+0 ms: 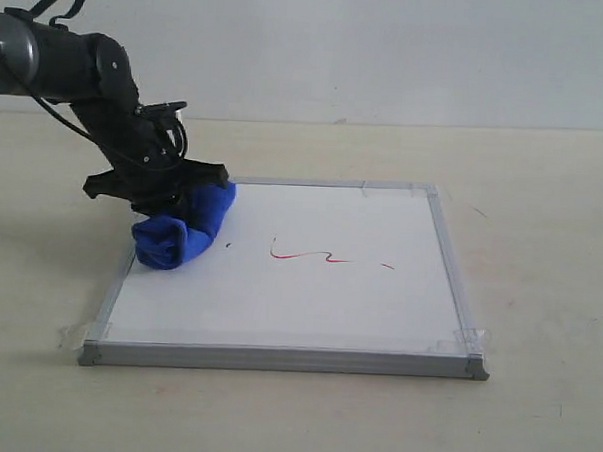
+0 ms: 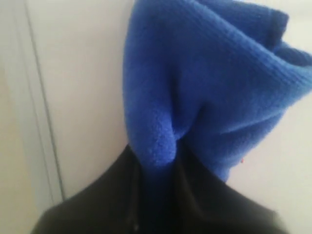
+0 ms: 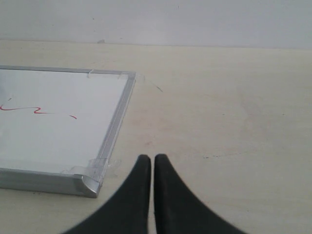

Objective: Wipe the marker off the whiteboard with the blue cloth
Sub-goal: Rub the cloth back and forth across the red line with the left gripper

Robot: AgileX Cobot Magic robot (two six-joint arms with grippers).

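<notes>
**Exterior view.** The whiteboard [image 1: 278,305] lies flat on the pale desk [image 1: 541,246], with clear tape at its corners. The left pincer [image 1: 168,188] is over the board's far left corner, clenched on the blue cloth [image 1: 186,226]. The cloth hangs from it as a thick roll, and its lower end appears to meet the white surface close to the left frame. The red marker line [image 1: 310,255], a wavy stroke with a short separate dash to its right, sits near the middle of the board, to the right of the cloth and apart from it.

**Left wrist view.** The cloth bunches out from between the dark fingers, with white surface and grey frame behind it.

**Right wrist view.** The right pincer [image 3: 148,163] hovers over bare desk just outside a taped corner of the board. Its two fingers are drawn together with only a thin slit between them, and it holds nothing.
</notes>
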